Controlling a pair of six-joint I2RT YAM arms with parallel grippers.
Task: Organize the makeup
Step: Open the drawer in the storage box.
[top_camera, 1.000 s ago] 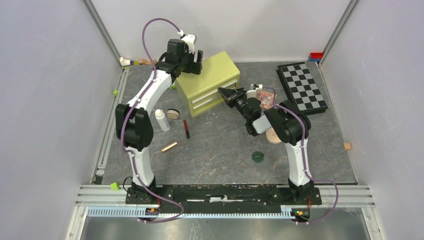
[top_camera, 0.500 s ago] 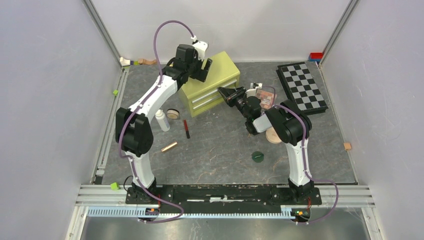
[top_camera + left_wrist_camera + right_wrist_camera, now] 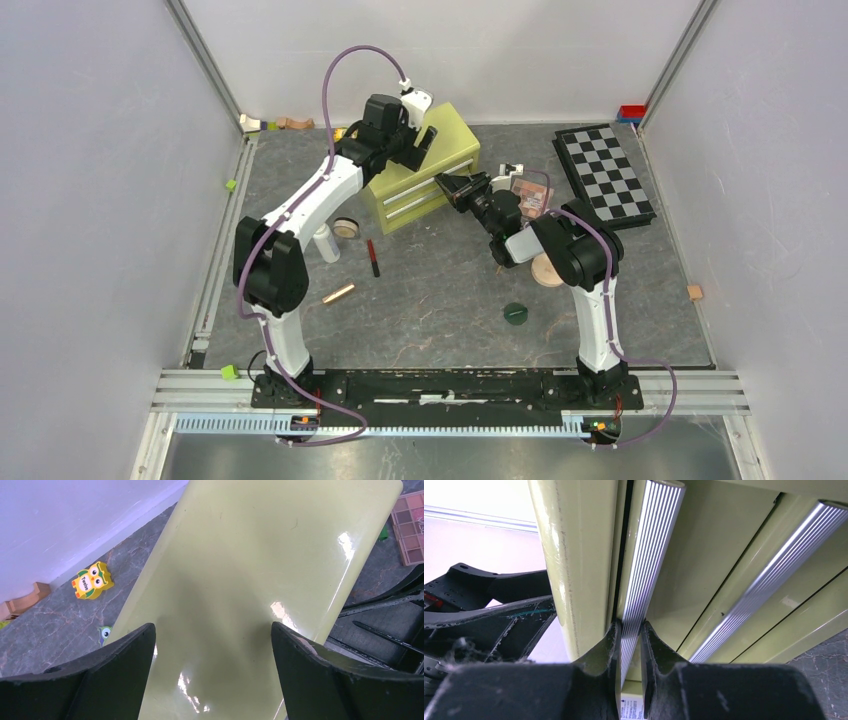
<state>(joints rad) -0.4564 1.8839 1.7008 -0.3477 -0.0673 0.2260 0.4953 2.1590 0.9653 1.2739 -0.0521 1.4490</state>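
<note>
**Right pincer clamped on a drawer handle, left pincer spread wide over the chest**

On the grey worktop (image 3: pixel 440 300), seen from overhead, a white bottle (image 3: pixel 322 240) stands at eight o'clock from the yellow-green drawer chest (image 3: pixel 455 145). A round tan compact (image 3: pixel 346 228) lies just beside the bottle at its two o'clock. The red-black pencil (image 3: pixel 372 257) lies at four o'clock from that compact. The rose-gold tube (image 3: pixel 338 293) lies near the bottle's six o'clock, apart from it.

The left pincer (image 3: pixel 418 133) hovers over the chest's glossy top with its jaws spread wide and nothing between them. In its wrist view a yellow owl block (image 3: pixel 92 580) at the chest's nine o'clock bears the word "Time".

The right pincer (image 3: pixel 450 186) is at the chest's front, at its four o'clock. Its jaws are pressed shut on the ribbed silver drawer handle (image 3: pixel 651 555) nearest the lid. A white label (image 3: pixel 629 707) below the handle carries print too small to read.

The green disc (image 3: pixel 515 313) lies well apart at the right pincer's five o'clock. The pink-brown palette (image 3: pixel 532 195) lies at the chest's three o'clock, just beside the right arm. The letters at its edge are cut off in the left wrist view. A second tan compact (image 3: pixel 547 272) sits partly under that arm. The chequered board (image 3: pixel 603 175) lies at the palette's two o'clock.
</note>
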